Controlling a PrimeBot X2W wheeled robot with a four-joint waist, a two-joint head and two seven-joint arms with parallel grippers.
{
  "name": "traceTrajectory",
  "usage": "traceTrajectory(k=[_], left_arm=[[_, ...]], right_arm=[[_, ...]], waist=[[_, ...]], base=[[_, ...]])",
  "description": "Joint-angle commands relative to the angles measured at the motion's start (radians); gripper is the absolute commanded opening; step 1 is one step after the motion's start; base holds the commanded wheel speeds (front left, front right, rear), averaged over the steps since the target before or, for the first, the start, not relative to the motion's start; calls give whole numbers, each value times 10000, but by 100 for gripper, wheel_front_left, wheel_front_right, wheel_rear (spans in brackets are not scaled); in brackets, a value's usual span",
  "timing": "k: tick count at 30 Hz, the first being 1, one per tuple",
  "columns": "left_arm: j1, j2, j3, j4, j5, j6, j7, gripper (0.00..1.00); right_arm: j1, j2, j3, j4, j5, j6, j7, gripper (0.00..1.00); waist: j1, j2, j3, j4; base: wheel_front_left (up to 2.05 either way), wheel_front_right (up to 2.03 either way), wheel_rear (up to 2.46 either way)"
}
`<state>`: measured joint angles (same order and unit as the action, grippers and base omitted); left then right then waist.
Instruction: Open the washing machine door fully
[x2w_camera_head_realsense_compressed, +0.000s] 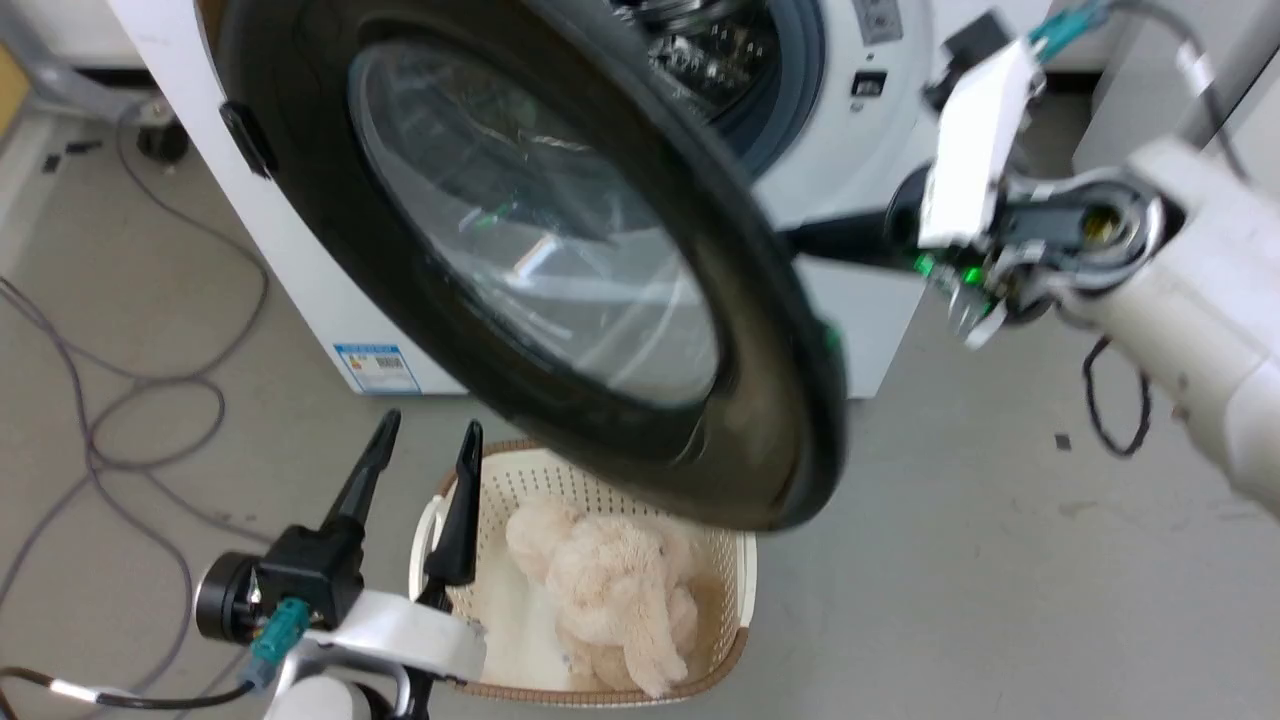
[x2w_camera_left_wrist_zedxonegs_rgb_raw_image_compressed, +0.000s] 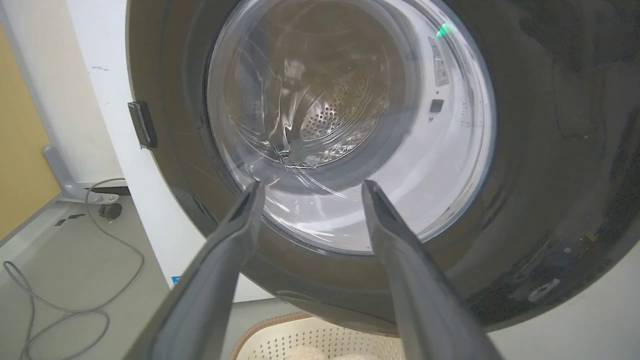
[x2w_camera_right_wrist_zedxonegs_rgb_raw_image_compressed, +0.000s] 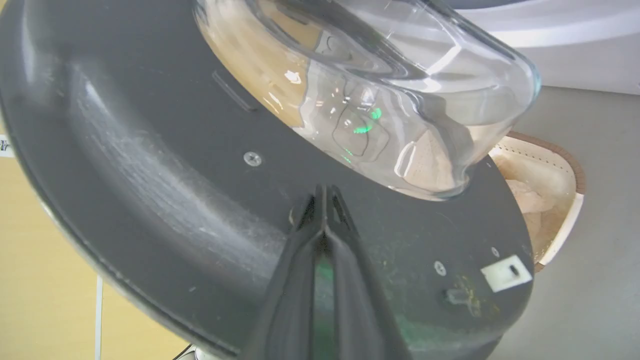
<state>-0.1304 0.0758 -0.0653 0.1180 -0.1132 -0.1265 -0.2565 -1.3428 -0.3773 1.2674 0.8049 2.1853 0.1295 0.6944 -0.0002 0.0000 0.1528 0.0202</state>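
The washing machine door (x2w_camera_head_realsense_compressed: 540, 230) stands partly swung out from the white washing machine (x2w_camera_head_realsense_compressed: 870, 130), its dark outer face toward me and its glass bowl bulging toward the machine. Behind it the steel drum (x2w_camera_head_realsense_compressed: 700, 45) and grey gasket show. My right gripper (x2w_camera_right_wrist_zedxonegs_rgb_raw_image_compressed: 322, 192) is shut, with nothing between its fingers, and its tips touch the door's dark inner face (x2w_camera_right_wrist_zedxonegs_rgb_raw_image_compressed: 165, 165) just below the glass bowl. In the head view the right gripper (x2w_camera_head_realsense_compressed: 815, 240) reaches in from the right and its tips are hidden behind the rim. My left gripper (x2w_camera_head_realsense_compressed: 430, 428) hangs open below the door, apart from the door's outer face (x2w_camera_left_wrist_zedxonegs_rgb_raw_image_compressed: 525, 150).
A cream perforated basket (x2w_camera_head_realsense_compressed: 738, 585) holding a beige plush toy (x2w_camera_head_realsense_compressed: 610, 580) sits on the floor under the door's lower edge, right beside my left gripper (x2w_camera_left_wrist_zedxonegs_rgb_raw_image_compressed: 312, 186). Grey cables (x2w_camera_head_realsense_compressed: 130, 400) loop over the floor at the left. A blue label (x2w_camera_head_realsense_compressed: 377, 367) marks the machine's low corner.
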Motion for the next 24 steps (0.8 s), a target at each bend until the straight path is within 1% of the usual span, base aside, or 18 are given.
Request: traceTrajectory(k=[1, 9, 13, 18, 24], left_arm=[[143, 27, 20, 38, 84, -42, -53, 100], [476, 1, 0, 150, 139, -42, -53, 100], [563, -12, 50, 182, 161, -42, -53, 100], [741, -35, 179, 178, 181, -24, -53, 100], [835, -79, 243, 213, 192, -17, -53, 100]], right_arm=[[295, -83, 32, -278, 32, 12, -97, 0], [1307, -553, 118, -2579, -34, 12, -699, 0], [1677, -648, 125, -3500, -92, 12, -910, 0], [2109, -454, 127, -4195, -350, 12, -1034, 0], [2369, -273, 127, -4574, -362, 12, -1279, 0]], waist=[[2, 0, -233, -14], [2, 0, -525, 44], [2, 0, -598, 38], [2, 0, -704, -9], [2, 0, -739, 21]], base=[[0, 0, 0], [0, 0, 0], [0, 0, 0], [0, 0, 0], [0, 0, 0]])
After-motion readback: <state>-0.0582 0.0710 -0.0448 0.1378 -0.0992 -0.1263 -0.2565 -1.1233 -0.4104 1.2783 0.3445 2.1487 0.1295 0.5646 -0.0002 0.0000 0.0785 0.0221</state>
